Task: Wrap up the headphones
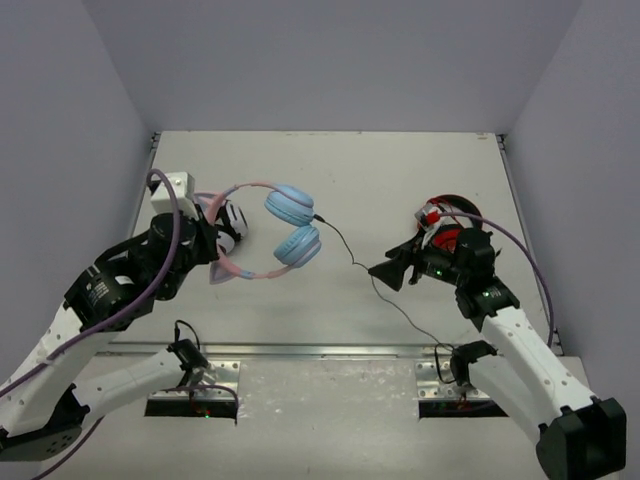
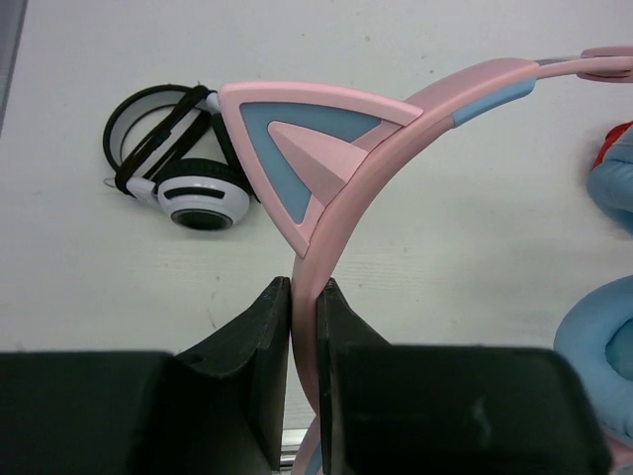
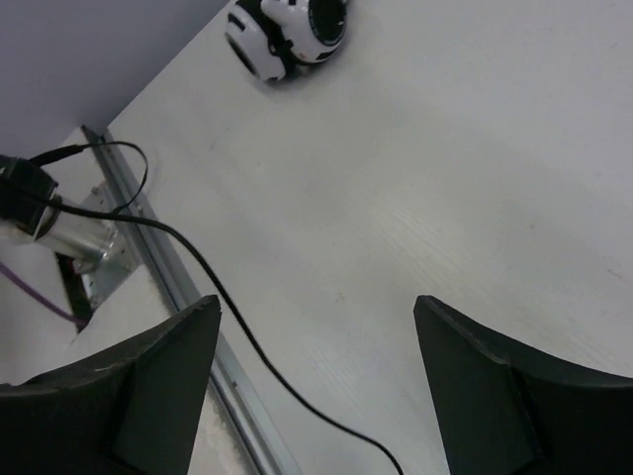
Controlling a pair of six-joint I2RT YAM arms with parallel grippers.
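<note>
The headphones lie left of centre: a pink band with a cat ear and two light blue cups. My left gripper is shut on the pink band just below that ear, with both fingers pressed against it. The thin black cable runs from the cups rightward and down to the table's near edge. My right gripper hangs open over that cable, which passes between its fingers near the left one without touching.
White-and-black headphones lie just beyond the left gripper. Red-and-black headphones sit behind the right arm. A metal rail runs along the near table edge. Walls close off the left, right and far sides.
</note>
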